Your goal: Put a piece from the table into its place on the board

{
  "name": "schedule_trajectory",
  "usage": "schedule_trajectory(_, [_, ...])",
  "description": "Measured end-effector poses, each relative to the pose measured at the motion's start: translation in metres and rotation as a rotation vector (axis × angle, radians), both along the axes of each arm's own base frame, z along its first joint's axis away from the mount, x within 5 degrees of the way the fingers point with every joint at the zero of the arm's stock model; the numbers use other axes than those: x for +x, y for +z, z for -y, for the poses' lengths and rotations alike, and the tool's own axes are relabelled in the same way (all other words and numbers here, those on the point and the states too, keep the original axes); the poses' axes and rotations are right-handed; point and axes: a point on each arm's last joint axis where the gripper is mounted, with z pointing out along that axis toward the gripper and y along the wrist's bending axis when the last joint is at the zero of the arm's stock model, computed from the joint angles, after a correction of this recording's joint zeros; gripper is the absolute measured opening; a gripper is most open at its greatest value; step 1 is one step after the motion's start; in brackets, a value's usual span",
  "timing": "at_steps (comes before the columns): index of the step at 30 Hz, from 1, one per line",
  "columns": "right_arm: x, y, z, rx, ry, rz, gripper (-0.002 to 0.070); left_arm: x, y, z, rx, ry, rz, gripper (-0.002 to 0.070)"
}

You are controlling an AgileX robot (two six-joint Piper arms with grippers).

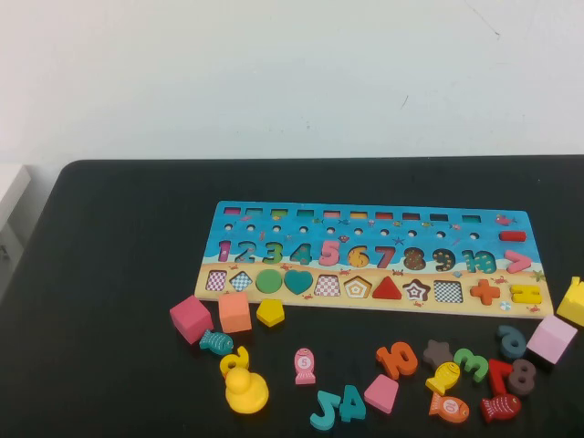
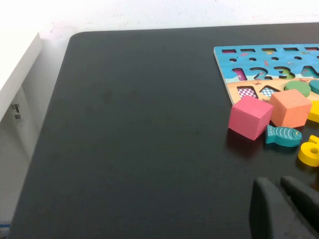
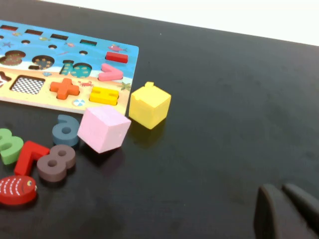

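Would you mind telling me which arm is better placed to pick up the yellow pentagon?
Probably the left. The yellow pentagon lies on the left half of the table, beside the orange cube. The shut left end effector is nearer it; the right end effector hangs near the pale pink cube.

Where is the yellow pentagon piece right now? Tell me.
In the high view, the yellow pentagon piece lies on the table left of centre, just below the board, right beside the orange block.

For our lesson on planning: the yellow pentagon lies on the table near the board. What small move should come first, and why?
Probably send the left gripper, shut and parked at the table's near left, toward the yellow pentagon. It lies loose below the board, nearer the left arm; its pentagon cut-out is empty. The right gripper looks shut, parked far right.
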Motion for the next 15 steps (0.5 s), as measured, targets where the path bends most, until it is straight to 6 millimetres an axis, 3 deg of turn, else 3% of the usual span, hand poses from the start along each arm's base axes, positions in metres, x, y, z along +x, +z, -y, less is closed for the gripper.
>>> schedule_trajectory(15, [0.0,0.0,0.0,0.0,0.0,0.0,0.0019,0.0,0.0,0.0,0.006,-0.002,0.001,-0.0002])
